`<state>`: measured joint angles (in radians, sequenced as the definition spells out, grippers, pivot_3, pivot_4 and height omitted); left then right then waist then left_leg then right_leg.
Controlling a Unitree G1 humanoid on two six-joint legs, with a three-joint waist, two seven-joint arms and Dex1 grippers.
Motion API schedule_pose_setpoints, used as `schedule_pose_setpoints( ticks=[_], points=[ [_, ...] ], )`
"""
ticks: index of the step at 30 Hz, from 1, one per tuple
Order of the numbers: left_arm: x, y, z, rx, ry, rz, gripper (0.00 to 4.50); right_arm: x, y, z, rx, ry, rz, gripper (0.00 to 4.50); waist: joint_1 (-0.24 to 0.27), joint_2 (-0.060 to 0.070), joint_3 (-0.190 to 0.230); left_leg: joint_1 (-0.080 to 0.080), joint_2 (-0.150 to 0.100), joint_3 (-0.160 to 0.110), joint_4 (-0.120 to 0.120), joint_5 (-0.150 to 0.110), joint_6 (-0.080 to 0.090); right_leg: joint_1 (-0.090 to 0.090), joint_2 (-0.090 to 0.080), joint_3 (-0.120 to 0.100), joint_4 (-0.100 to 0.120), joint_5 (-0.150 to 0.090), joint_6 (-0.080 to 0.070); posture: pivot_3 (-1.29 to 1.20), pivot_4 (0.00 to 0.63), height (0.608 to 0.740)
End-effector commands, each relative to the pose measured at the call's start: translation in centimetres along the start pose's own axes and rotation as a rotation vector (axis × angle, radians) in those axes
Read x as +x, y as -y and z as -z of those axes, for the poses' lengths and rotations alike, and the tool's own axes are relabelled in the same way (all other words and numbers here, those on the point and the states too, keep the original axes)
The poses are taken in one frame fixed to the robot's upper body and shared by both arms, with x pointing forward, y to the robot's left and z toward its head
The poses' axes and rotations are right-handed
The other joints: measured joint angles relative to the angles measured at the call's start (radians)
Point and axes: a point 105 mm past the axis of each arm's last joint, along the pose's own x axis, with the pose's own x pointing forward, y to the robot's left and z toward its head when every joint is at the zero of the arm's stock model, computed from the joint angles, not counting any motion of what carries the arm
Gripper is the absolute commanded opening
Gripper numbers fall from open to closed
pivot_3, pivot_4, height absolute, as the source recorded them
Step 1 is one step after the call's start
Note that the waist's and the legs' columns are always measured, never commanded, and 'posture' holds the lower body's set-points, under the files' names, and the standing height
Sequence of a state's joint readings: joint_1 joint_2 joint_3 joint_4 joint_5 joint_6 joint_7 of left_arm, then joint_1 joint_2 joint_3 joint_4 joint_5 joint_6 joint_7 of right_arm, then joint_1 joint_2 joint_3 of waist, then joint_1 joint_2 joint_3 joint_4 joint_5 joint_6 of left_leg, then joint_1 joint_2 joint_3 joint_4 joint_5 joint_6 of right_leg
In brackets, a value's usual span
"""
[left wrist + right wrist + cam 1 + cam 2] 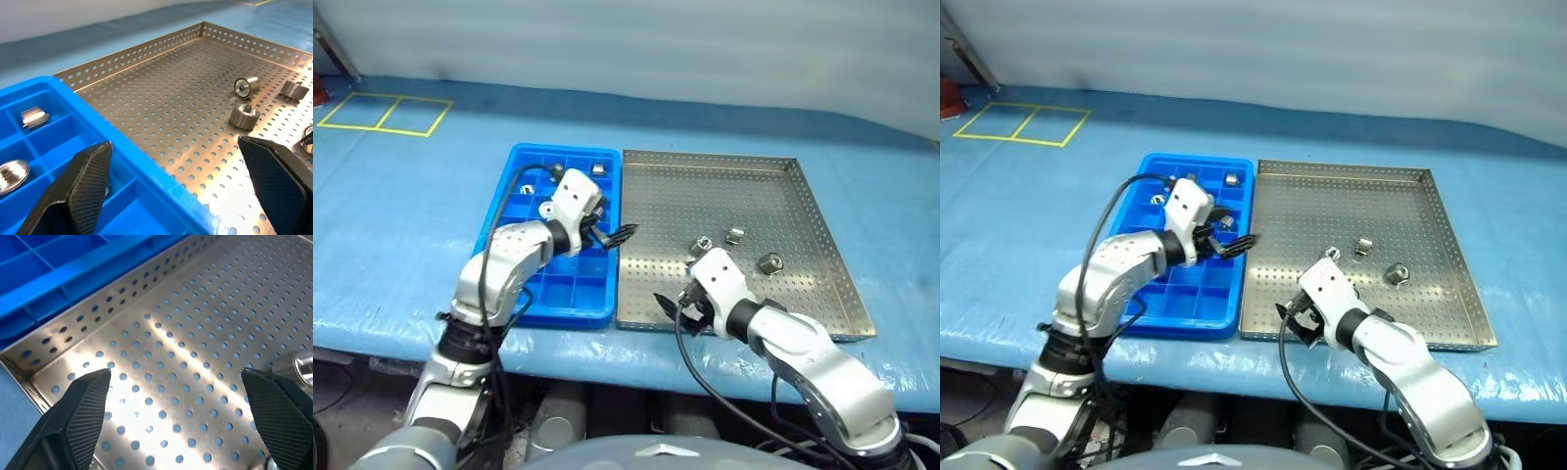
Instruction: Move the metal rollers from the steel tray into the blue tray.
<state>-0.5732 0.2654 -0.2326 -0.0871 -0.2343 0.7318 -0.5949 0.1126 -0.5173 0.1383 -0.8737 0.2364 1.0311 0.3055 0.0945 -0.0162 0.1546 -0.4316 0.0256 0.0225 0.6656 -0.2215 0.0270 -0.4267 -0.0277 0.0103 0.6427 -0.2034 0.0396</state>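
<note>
A blue-covered surface (401, 225) carries the steel tray (724, 186) on the right and the blue tray (524, 162) touching it on its left, long sides together. The left arm (509, 259) reaches forward over the blue tray with its elbow bent and its wrist turned to the right; the left gripper (619, 235) hangs over the seam between the two trays, its fingers (90, 174) spread wide with nothing between them. The right arm (813, 362) comes in from the near right edge and bends back toward the left, so that the right gripper (671, 305) points down at the near left corner of the steel tray, its fingers (83, 404) likewise wide apart and empty. Four of the metal rollers (770, 262) lie loose on the perforated floor around the middle of the steel tray, near one another but apart, just beyond the right wrist. More rollers sit in the blue tray: one (598, 168) in a far compartment next to the steel tray, and others (34, 116) in compartments beside the left fingers.
</note>
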Motion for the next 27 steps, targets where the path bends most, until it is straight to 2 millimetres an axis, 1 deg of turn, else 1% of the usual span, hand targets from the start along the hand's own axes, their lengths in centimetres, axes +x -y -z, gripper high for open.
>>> schedule_pose_setpoints(
  ticks=[1,3,6,8,11,13,19,22,27],
  points=[
    [2.8,1.1,-0.8,0.050,0.018,0.054,4.47,-1.5,0.8,-0.4,-0.006,0.023,0.086,4.50,-0.018,0.000,0.000,0.000,0.000,0.000,0.000,0.000,0.000,0.000,0.000,0.001,0.000,0.000,0.000,0.07,0.150,0.740],
    [4.6,1.7,-0.7,0.055,0.015,0.077,4.47,-1.9,0.8,0.0,0.011,0.010,0.112,4.50,-0.037,0.000,0.000,0.000,0.000,0.000,0.000,0.000,0.001,0.000,0.000,0.002,0.000,0.000,0.001,0.03,0.150,0.740],
    [6.3,2.4,-0.7,0.038,0.020,0.101,4.47,-2.2,0.8,0.3,0.027,0.003,0.135,4.50,-0.065,0.000,0.000,0.000,0.000,0.000,-0.001,0.000,0.001,-0.001,0.000,0.002,0.000,0.000,0.001,0.01,0.150,0.740],
    [7.9,3.0,-0.4,0.053,0.023,0.109,4.47,-2.4,0.7,0.4,0.041,0.007,0.155,4.50,-0.078,0.000,0.000,0.001,0.001,0.000,-0.001,0.000,0.001,-0.001,0.002,0.003,0.000,0.000,0.001,-0.03,0.150,0.740],
    [9.2,3.5,0.1,0.085,0.021,0.101,4.47,-2.6,0.6,0.5,0.051,0.009,0.174,4.50,-0.086,0.000,0.000,0.001,0.001,0.000,0.000,0.000,0.001,-0.001,0.002,0.003,0.001,0.000,0.001,-0.05,0.150,0.740],
    [9.9,3.6,0.5,0.074,0.014,0.085,4.47,-2.8,0.6,0.5,0.054,0.009,0.186,4.50,-0.092,0.000,0.000,0.001,0.001,0.000,0.000,0.000,0.001,-0.001,0.002,0.004,0.001,0.000,0.001,-0.07,0.150,0.740],
    [11.0,4.4,2.1,0.076,-0.030,0.099,4.47,-3.1,0.6,0.6,0.063,0.008,0.206,4.50,-0.110,0.000,0.000,0.000,0.001,0.000,-0.001,-0.001,0.001,-0.001,0.001,0.004,0.000,0.001,0.002,-0.09,0.150,0.740],
    [11.1,4.8,2.3,0.072,-0.031,0.116,4.47,-3.1,0.6,0.7,0.065,0.007,0.209,4.50,-0.116,0.000,0.000,0.001,0.001,0.000,0.000,-0.001,0.001,-0.001,0.001,0.005,0.000,0.001,0.002,-0.10,0.150,0.740],
    [11.1,4.8,2.3,0.076,-0.030,0.122,4.47,-3.1,0.6,0.6,0.064,0.006,0.207,4.50,-0.122,0.000,0.000,0.001,0.001,0.000,0.000,-0.001,0.001,-0.001,0.001,0.005,0.000,0.001,0.002,-0.10,0.150,0.740]
  ],
)
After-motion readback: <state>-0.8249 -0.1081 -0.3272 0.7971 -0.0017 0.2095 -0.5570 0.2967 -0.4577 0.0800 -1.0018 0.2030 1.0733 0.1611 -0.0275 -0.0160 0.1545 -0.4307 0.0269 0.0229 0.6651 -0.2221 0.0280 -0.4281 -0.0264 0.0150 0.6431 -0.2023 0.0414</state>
